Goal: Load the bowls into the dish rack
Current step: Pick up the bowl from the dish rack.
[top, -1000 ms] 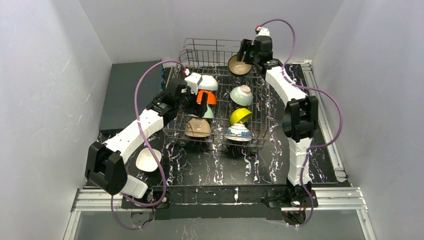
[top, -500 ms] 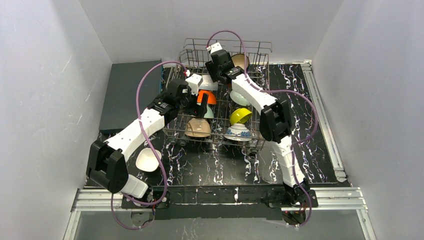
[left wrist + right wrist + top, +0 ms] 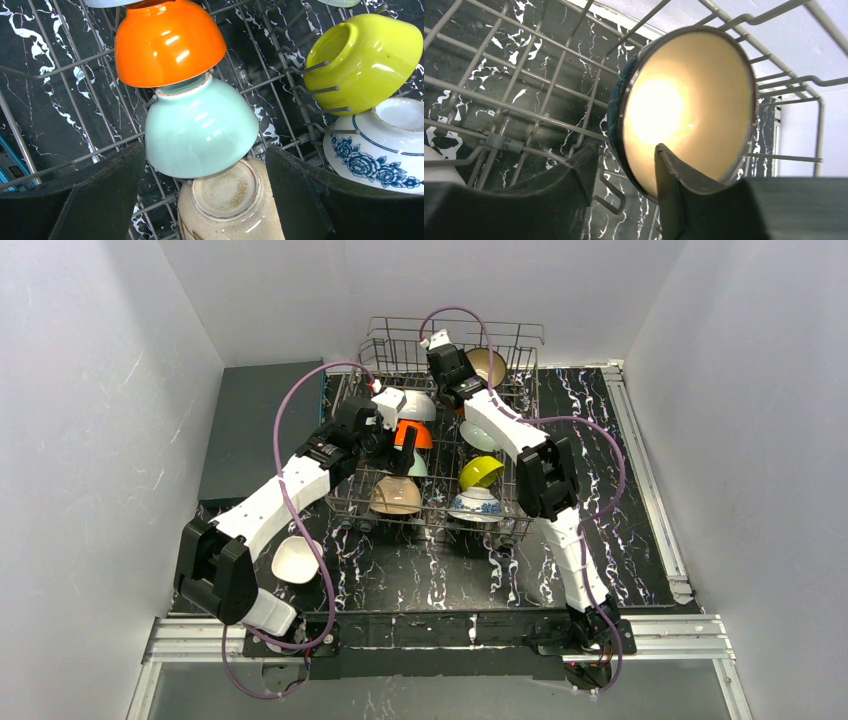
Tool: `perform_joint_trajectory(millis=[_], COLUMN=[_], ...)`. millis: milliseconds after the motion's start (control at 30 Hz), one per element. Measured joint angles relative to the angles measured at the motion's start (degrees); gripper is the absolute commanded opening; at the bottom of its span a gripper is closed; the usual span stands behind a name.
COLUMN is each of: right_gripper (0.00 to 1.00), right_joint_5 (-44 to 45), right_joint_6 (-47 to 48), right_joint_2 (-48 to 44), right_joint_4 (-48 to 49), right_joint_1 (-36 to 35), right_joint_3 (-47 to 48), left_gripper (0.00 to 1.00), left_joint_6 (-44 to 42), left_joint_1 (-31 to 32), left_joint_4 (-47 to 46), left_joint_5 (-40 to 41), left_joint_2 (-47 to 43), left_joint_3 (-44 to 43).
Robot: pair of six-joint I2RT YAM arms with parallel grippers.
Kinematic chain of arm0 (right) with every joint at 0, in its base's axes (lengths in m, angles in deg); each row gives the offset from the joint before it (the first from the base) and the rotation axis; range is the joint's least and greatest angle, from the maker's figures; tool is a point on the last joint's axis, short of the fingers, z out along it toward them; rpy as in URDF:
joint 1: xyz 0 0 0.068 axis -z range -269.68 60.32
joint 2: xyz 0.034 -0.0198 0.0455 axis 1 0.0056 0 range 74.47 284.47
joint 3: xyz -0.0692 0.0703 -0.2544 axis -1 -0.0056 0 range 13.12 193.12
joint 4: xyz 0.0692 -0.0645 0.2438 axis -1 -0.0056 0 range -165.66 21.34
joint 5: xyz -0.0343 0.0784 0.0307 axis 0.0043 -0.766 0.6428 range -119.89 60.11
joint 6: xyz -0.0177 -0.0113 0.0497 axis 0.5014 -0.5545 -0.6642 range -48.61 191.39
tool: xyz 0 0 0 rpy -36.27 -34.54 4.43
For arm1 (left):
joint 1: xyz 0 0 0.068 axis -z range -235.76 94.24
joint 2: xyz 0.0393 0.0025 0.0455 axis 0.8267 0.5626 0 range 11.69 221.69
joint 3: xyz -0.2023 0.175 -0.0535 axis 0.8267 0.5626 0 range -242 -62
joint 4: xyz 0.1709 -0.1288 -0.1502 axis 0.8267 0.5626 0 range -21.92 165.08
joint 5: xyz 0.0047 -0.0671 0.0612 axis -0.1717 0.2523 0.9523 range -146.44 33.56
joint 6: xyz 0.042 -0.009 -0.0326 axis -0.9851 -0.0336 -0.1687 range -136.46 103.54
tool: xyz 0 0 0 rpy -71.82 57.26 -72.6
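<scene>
The dish rack (image 3: 535, 420) holds several bowls: white (image 3: 418, 405), orange (image 3: 415, 433), mint green (image 3: 417, 466), peach-tan (image 3: 396, 497), lime green (image 3: 480, 471) and blue-and-white (image 3: 475, 503). My left gripper (image 3: 400, 455) is open and empty, its fingers either side of the mint green bowl (image 3: 200, 125) and above the peach-tan bowl (image 3: 230, 200). My right gripper (image 3: 468, 368) is at the rack's back wall. Its fingers straddle the rim of the dark blue bowl (image 3: 689, 105), which stands on edge. One finger (image 3: 674, 175) is inside the bowl. The other stands apart from its outer wall.
A white bowl (image 3: 296, 558) lies on the black marbled table beside the left arm, outside the rack. A flat dark grey slab (image 3: 255, 425) sits left of the rack. White walls close in the sides and back. Rack wires (image 3: 524, 112) surround the right gripper.
My right arm swung left with the dark blue bowl and brought it down inside the rack's back row, then shifted slightly right. The left arm has barely moved.
</scene>
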Motion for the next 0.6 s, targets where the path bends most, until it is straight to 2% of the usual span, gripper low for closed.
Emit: perform_joint_trajectory(millis=[67, 233, 267, 467, 600], right_gripper=[0.47, 0.07, 0.01, 0.01, 0.01], right_joint_5=[0.42, -0.04, -0.20, -2.54, -7.13], right_joint_6=[0.87, 1.38, 1.42, -0.63, -3.78], right_joint_2=[1.09, 2.29, 2.29, 2.08, -0.55], right_joint_4=[0.66, 1.38, 1.57, 2.93, 4.48], right_joint_1=[-0.02, 0.07, 0.09, 1.55, 2.82], right_joint_3=[0.63, 0.90, 0.92, 1.49, -1.64], left_gripper=[0.87, 0.87, 0.87, 0.87, 0.87], left_joint_6=[0.00, -0.02, -0.02, -0.02, -0.02], left_joint_1=[0.00, 0.00, 0.00, 0.00, 0.00], left_joint_4=[0.07, 0.17, 0.20, 0.31, 0.31], left_joint_5=[0.00, 0.02, 0.04, 0.04, 0.04], left_joint_2=[0.00, 0.00, 0.00, 0.00, 0.00], left_joint_3=[0.00, 0.00, 0.00, 0.00, 0.00])
